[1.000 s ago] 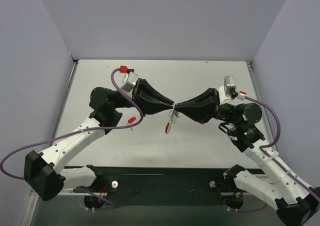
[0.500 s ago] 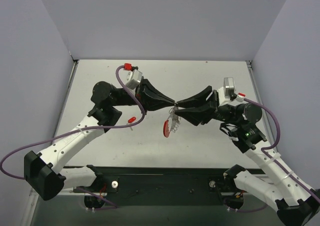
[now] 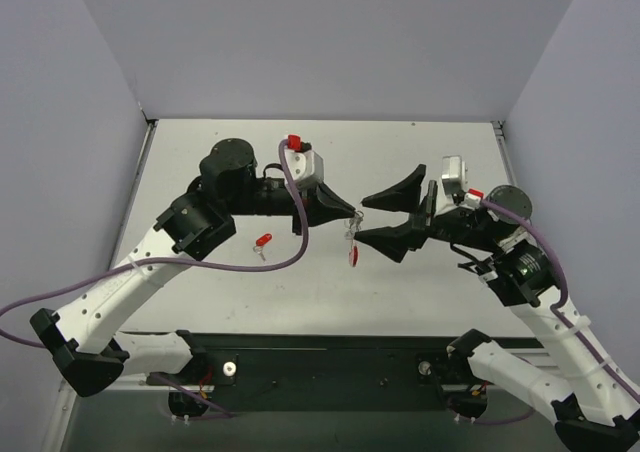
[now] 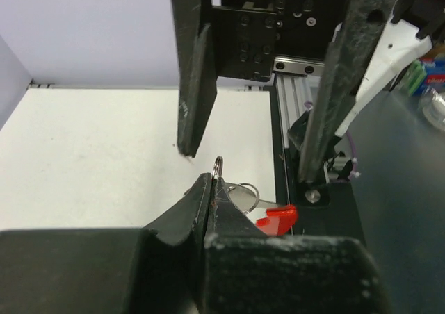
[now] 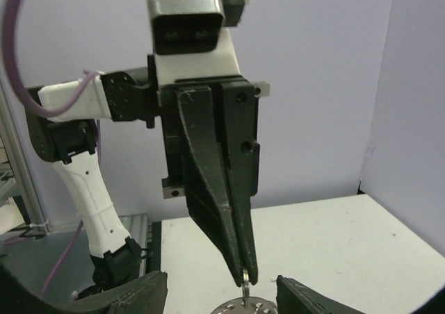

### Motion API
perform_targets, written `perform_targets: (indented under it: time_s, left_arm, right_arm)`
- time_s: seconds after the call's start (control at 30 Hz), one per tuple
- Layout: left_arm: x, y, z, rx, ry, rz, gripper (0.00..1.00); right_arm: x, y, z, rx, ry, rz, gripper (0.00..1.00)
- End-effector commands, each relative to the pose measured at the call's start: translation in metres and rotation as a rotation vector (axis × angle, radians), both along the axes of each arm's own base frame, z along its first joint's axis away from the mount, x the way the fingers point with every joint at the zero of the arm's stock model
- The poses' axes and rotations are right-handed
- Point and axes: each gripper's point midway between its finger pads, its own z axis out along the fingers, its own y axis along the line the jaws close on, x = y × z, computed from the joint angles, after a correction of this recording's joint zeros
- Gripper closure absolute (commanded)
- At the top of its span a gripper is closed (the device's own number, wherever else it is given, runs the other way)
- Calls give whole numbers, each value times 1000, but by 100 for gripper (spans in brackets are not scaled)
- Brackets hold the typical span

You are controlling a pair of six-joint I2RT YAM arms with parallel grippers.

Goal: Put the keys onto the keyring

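The left gripper (image 3: 352, 213) pinches the keyring (image 3: 353, 253) in its jaws, so that it dangles above the table (image 3: 420, 152). The right gripper (image 3: 362, 218) faces it with jaws spread. The key (image 3: 263, 240) lies on the table, well apart.

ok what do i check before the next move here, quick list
1. left gripper shut on the keyring: ok
2. right gripper open and off the keyring: ok
3. keyring hangs below the left fingertips, red band lowest: ok
4. key on the keyring: not ok, it lies on the table near the left arm
5. which way the key points: red end up in the top view; whether it also slants to a side, cannot tell, too small
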Motion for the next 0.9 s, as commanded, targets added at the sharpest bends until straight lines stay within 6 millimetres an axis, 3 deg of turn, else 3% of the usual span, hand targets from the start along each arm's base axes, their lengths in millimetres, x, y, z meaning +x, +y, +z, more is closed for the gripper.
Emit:
perform_targets:
  time_s: [0.0,0.13,0.3,0.87]
  left_arm:
    - [-3,2,-17,158,-66,40,100]
    - [-8,0,-19,185,-81,39,100]
    - [-9,1,-21,197,-89,40,100]
    - [-15,0,-16,170,-99,12,100]
  right_arm:
    - [11,-1,-4,-50,-28,-33,44]
    - [23,-1,-14,-110,-20,-68,54]
    - [22,-3,-25,-146,-6,-68,67]
    - [15,3,-40,-197,28,17,72]
